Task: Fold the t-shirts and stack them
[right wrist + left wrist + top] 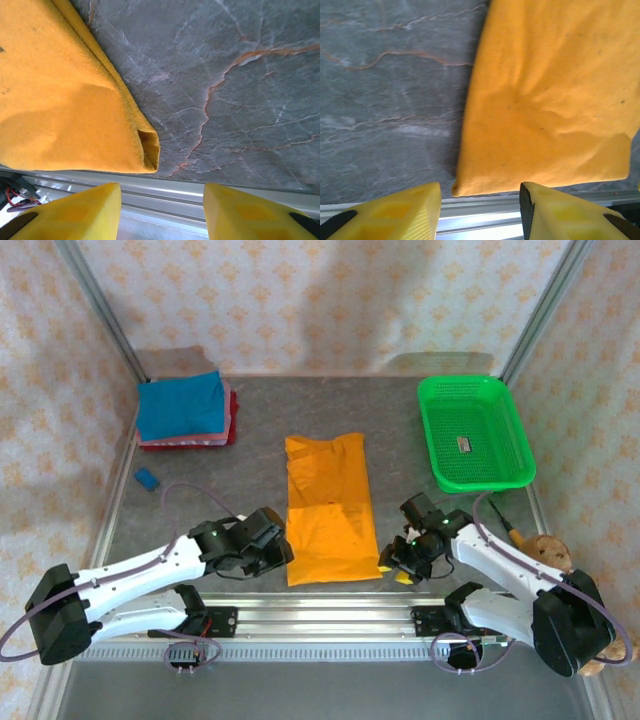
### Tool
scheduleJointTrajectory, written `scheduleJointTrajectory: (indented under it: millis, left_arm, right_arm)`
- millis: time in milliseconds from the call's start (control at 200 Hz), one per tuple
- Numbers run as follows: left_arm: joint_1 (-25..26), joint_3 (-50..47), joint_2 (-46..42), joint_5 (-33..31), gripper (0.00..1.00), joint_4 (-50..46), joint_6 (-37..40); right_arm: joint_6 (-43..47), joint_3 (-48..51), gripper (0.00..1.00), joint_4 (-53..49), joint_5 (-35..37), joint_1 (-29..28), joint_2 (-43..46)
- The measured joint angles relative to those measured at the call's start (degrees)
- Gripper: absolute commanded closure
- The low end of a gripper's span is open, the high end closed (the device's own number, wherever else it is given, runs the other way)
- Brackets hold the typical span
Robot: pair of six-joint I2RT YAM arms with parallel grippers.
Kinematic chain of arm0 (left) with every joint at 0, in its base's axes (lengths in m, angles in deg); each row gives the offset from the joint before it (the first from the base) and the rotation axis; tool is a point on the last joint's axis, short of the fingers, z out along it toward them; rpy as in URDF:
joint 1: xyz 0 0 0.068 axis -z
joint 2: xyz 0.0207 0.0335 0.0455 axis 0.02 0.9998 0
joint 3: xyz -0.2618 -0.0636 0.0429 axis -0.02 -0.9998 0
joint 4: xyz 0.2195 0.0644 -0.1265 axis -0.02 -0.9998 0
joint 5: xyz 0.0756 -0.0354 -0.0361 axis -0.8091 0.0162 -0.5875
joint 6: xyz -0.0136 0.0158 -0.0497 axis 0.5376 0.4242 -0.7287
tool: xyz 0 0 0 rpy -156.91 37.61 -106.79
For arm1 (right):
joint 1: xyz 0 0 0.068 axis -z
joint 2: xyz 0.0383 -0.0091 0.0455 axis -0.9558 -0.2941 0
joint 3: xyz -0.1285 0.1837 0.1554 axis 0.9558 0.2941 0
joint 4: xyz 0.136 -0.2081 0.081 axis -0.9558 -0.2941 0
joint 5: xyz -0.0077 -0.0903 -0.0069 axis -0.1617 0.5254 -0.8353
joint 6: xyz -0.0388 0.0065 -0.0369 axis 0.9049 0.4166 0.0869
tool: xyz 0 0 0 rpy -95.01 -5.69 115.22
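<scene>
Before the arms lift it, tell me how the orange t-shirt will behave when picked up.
The orange t-shirt is probably floppy: soft wrinkles show near its hem, so the middle would likely sag. Its folded layers, open at the near right corner, may slip apart unless pinched together. It looks thin, so likely light.

You see only edges of the red shirt under the blue shirt; the item in the green basket is too small to tell
</scene>
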Motion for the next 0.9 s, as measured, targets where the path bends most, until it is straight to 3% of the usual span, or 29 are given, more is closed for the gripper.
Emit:
scheduleJointTrajectory:
  millis: [581,901]
  left_arm:
    - [2.82,-6.67,0.13,1.27,0.55,3.85,-4.44]
    - [3.76,-6.78,0.81,1.7,0.56,6.71,-5.53]
  right_arm:
    - [-4.04,5.05,0.64,8.7,-4.81,0.0,-1.99]
    - [-6.36,5.42,0.77,12.26,-4.74,0.0,-2.82]
